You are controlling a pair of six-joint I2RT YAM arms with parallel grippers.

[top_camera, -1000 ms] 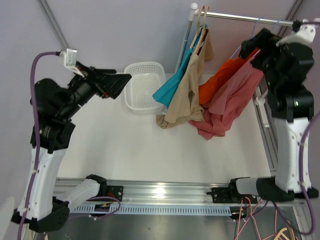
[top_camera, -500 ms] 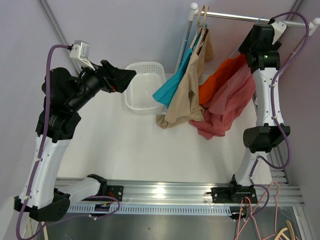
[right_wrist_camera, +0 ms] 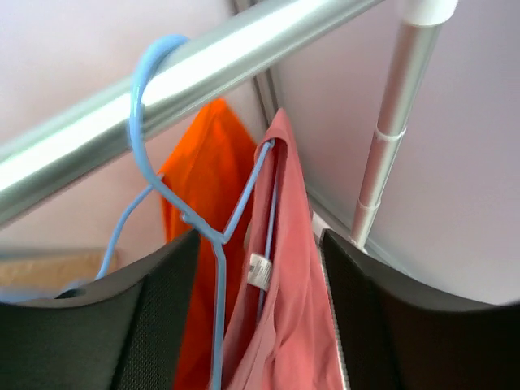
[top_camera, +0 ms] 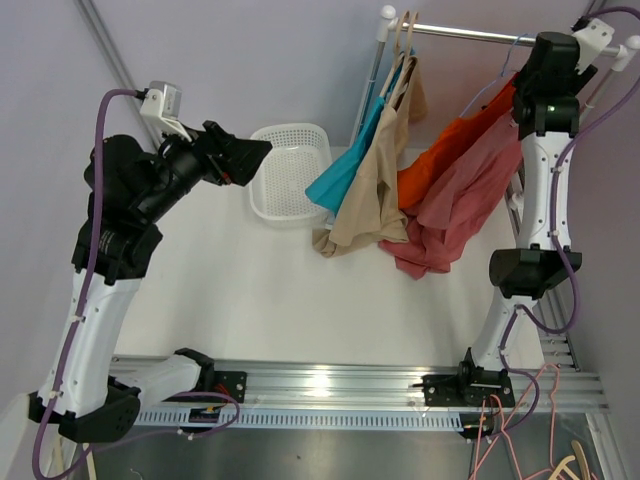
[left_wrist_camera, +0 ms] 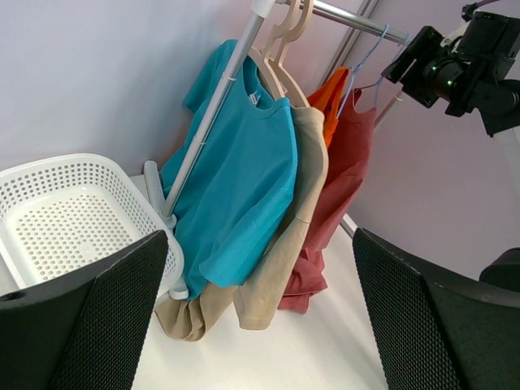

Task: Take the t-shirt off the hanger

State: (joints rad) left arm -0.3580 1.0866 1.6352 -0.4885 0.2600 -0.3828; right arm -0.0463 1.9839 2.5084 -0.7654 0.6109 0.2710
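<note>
A red t-shirt [top_camera: 455, 200] hangs on a blue wire hanger [right_wrist_camera: 215, 236] at the right end of the metal rail [top_camera: 470, 37]. Its collar and label show in the right wrist view [right_wrist_camera: 288, 325]. An orange t-shirt [top_camera: 440, 155] hangs just left of it. My right gripper [top_camera: 525, 90] is up at the rail, open; in its wrist view [right_wrist_camera: 260, 325] its fingers stand either side of the red shirt's collar and the hanger wire, gripping nothing. My left gripper [top_camera: 250, 160] is open and empty, raised by the basket and facing the rack [left_wrist_camera: 260, 325].
A teal t-shirt [top_camera: 345, 165] and a tan t-shirt [top_camera: 375, 190] hang on wooden hangers at the rail's left end. A white perforated basket [top_camera: 288, 170] sits on the table at the back left. The rack's right upright post [right_wrist_camera: 390, 138] stands close beside my right gripper.
My right arm has swung down and to the right along the rail, ending at the red shirt's hanger. My left arm shifted slightly, then stayed still.
</note>
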